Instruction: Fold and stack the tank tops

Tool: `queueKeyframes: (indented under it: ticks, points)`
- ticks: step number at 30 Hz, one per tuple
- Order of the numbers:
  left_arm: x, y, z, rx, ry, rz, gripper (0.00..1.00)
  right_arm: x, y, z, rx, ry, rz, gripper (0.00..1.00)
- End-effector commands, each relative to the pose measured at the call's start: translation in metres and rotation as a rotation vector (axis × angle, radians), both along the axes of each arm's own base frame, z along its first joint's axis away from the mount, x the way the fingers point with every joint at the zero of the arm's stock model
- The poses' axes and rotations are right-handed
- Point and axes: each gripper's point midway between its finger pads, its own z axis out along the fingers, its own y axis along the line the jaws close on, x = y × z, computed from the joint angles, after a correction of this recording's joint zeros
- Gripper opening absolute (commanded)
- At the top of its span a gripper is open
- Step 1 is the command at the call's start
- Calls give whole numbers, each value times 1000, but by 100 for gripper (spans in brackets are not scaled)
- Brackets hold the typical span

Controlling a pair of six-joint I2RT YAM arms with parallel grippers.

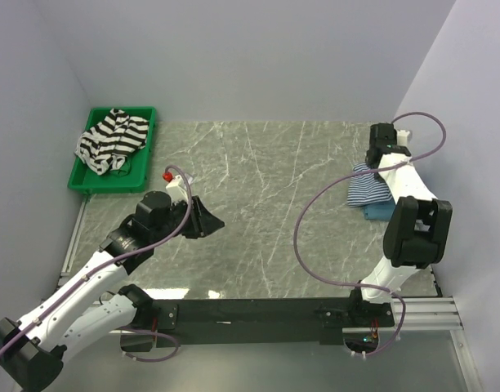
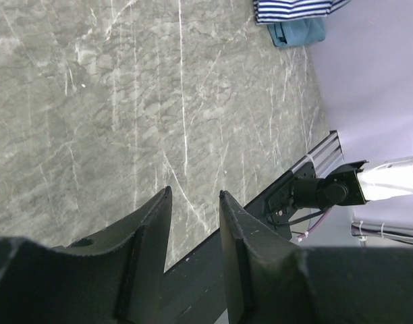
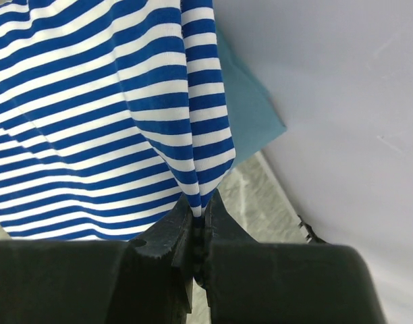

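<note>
Right tool (image 3: 200, 229) tight on the blue-striped top (image 3: 92, 121): wrist view only.

1. The thin blue-and-white striped cloth top (image 3: 92, 115) runs off the right wrist view's top and left edges.
2. It covers most of the plain teal-blue cloth top (image 3: 250, 115); only a corner shows.
3. From above, the white right arm (image 1: 407, 189) hides part of both.

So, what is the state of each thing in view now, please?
teal tank top, folded, bottom of the stack
blue-and-white tank top, lying on it, one fold pinched
black-and-white tank top, crumpled in green bin
left gripper, open, empty
right gripper, shut on blue-and-white tank top
</note>
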Motion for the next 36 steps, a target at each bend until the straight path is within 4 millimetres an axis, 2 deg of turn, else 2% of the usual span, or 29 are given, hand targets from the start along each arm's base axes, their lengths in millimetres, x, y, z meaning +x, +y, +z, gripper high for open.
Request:
queueKeyframes:
  ticks: [1, 4, 9, 12, 15, 16, 18, 19, 20, 23, 27, 29, 33, 35, 36]
  points:
    - [4, 0, 12, -21, -56, -10, 40, 3, -18, 26, -18, -90, -13, 0]
    - [4, -1, 10, -29, -49, -16, 40, 0, -26, 36, 7, -134, -22, 0]
    - [4, -2, 9, -31, -48, -20, 40, -8, -40, 37, 42, -155, -62, 0]
    - [4, -2, 8, -32, -45, -21, 40, -12, -44, 26, 53, -134, -83, 0]
    - [4, -2, 8, -30, -43, -23, 41, -17, -46, 6, 68, -86, -111, 0]
    - [4, -2, 8, -28, -45, -22, 41, -16, -47, 4, 70, -82, -120, 3]
    - [5, -2, 6, -25, -41, -19, 41, -18, -48, -8, 88, -48, -147, 20]
    - [5, -2, 7, -26, -42, -21, 41, -16, -49, -9, 88, -43, -160, 41]
    - [5, -2, 7, -27, -40, -24, 41, -17, -50, -10, 86, -40, -173, 50]
    - [5, -2, 7, -28, -41, -23, 41, -18, -53, -5, 78, -56, -225, 70]
    - [6, -2, 6, -36, -33, -27, 42, -22, -55, 8, 65, -79, -279, 74]
    - [8, -2, 5, -38, -28, -27, 42, -20, -54, 23, 70, -123, -296, 74]
    - [17, 4, 6, -44, -18, -1, 42, -15, -35, 42, 144, -249, -299, 74]
    - [21, 6, 3, -35, -5, 13, 41, -8, -12, 52, 167, -299, -243, 75]
    - [26, 9, 3, -36, -1, 34, 42, -8, 0, 49, 175, -304, -231, 74]
